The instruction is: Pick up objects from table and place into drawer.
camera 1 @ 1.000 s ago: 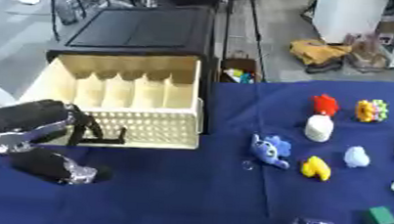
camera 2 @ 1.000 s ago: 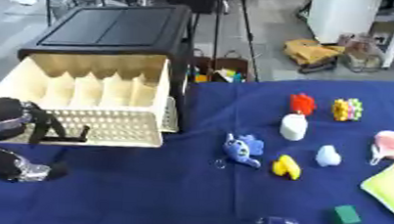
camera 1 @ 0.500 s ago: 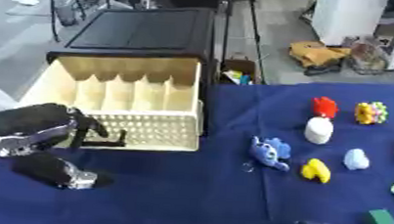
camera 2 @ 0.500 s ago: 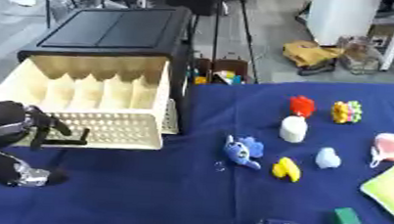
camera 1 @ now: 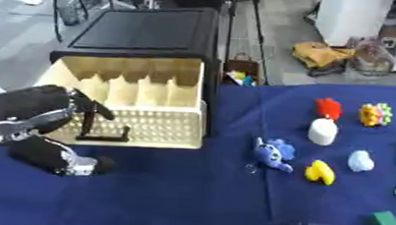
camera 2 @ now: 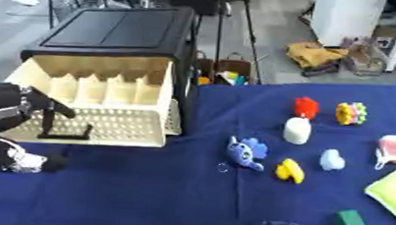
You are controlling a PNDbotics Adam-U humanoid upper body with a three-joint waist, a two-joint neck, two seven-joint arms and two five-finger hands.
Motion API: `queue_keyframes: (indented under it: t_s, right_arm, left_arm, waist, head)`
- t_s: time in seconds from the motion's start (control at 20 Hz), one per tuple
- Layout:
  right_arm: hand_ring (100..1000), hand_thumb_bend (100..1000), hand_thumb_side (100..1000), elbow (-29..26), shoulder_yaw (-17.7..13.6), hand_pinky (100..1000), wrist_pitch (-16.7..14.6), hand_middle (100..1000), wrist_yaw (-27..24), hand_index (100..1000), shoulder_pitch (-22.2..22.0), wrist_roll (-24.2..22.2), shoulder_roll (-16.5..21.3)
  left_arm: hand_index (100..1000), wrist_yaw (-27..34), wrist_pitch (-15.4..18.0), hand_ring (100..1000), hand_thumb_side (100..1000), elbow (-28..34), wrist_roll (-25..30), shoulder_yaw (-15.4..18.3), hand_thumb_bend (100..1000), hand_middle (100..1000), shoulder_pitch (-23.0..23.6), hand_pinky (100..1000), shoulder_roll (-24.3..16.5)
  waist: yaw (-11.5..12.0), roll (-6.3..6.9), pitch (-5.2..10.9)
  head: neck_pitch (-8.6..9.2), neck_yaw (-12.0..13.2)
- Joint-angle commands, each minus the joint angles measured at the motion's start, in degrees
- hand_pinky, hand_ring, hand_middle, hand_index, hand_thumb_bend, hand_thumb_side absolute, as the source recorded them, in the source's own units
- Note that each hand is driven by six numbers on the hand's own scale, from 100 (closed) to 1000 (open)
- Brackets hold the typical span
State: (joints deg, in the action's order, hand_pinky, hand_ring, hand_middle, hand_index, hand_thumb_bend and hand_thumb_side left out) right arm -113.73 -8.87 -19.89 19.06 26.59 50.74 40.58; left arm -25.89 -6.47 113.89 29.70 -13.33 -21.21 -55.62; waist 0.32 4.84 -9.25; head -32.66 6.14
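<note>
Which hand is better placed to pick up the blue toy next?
Probably the left: the left hand is the only one in view, by the drawer, though the blue toy lies well to its right.

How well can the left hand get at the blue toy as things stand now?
Probably yes. The left hand sits at the drawer front, and only bare cloth lies between it and the blue toy; nothing stands in the way, though it is some way off.

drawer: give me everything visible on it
The drawer is cream plastic, pulled fully open from a black cabinet at the table's far left. Thin upright dividers split its inside into narrow slots; its front wall is perforated with small holes. No toy shows inside it. Its front stands on the blue cloth. The left hand is at its front left corner; contact is unclear.
</note>
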Motion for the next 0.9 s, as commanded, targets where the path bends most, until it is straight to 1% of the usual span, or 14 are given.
queue_keyframes:
  t_s: [0.05, 0.15, 0.3, 0.5, 0.6, 0.7, 0.75, 0.9]
  right_arm:
    - [703, 100, 940, -0.86, -0.75, 586, -1.02, 657, -0.05, 678, 0.45, 1.23, 1.63]
    - [702, 100, 941, -0.86, -0.8, 586, -1.02, 657, -0.06, 677, 0.42, 1.23, 1.68]
    - [702, 100, 938, -0.86, -0.89, 587, -0.99, 656, -0.1, 676, 0.43, 1.23, 1.68]
    - [702, 100, 938, -0.86, -1.02, 590, -0.93, 657, -0.14, 677, 0.64, 1.23, 1.72]
    - [702, 100, 940, -0.86, -1.13, 591, -0.92, 657, -0.14, 677, 0.84, 1.23, 1.83]
    - [702, 100, 946, -0.86, -1.22, 593, -0.98, 657, -0.13, 676, 1.11, 1.23, 2.03]
    - [702, 100, 949, -0.86, -1.24, 593, -0.99, 657, -0.13, 676, 1.18, 1.23, 2.12]
    - [702, 100, 951, -0.86, -1.21, 594, -0.99, 658, -0.13, 676, 1.43, 1.23, 2.31]
  left_arm:
    - [939, 0.23, 0.73, 182, 874, 0.7, 1.35, 1.06, 706, 571, -0.32, 108, -1.96]
    - [942, 0.12, 1.02, 180, 879, 0.7, 2.24, 1.09, 710, 564, -0.22, 104, -2.01]
    - [933, 0.78, 1.72, 176, 906, 0.7, 1.9, 1.76, 715, 549, -0.6, 100, -1.71]
    - [921, 3.78, 2.53, 171, 1000, 0.7, -0.42, 4.15, 687, 525, -1.49, 100, -0.69]
    - [917, 6.66, 2.29, 173, 1000, 0.7, -2.84, 6.25, 679, 513, -1.99, 100, 0.2]
    - [915, 10.7, 1.56, 163, 1000, 0.7, -6.35, 8.98, 648, 489, -2.73, 100, 1.53]
    - [915, 12.8, 1.16, 157, 1000, 0.7, -7.86, 10.02, 655, 479, -3.01, 100, 2.01]
    - [900, 19.77, -0.9, 149, 1000, 0.7, -12.73, 13.34, 638, 462, -4.05, 100, 3.79]
  waist:
    - [-0.06, -0.35, 0.78]
    - [-0.12, -0.42, 0.82]
    - [-0.1, -0.5, 0.88]
    - [0.06, -0.61, 0.91]
    - [0.07, -0.72, 0.9]
    - [0.08, -0.84, 0.88]
    - [0.08, -0.88, 0.86]
    - [0.18, -1.03, 0.8]
  head:
    - [0.29, 0.2]
    - [0.33, 0.25]
    - [0.29, 0.25]
    - [0.44, 0.08]
    - [0.49, -0.17]
    - [0.42, -0.69]
    - [0.4, -0.91]
    - [0.41, -1.52]
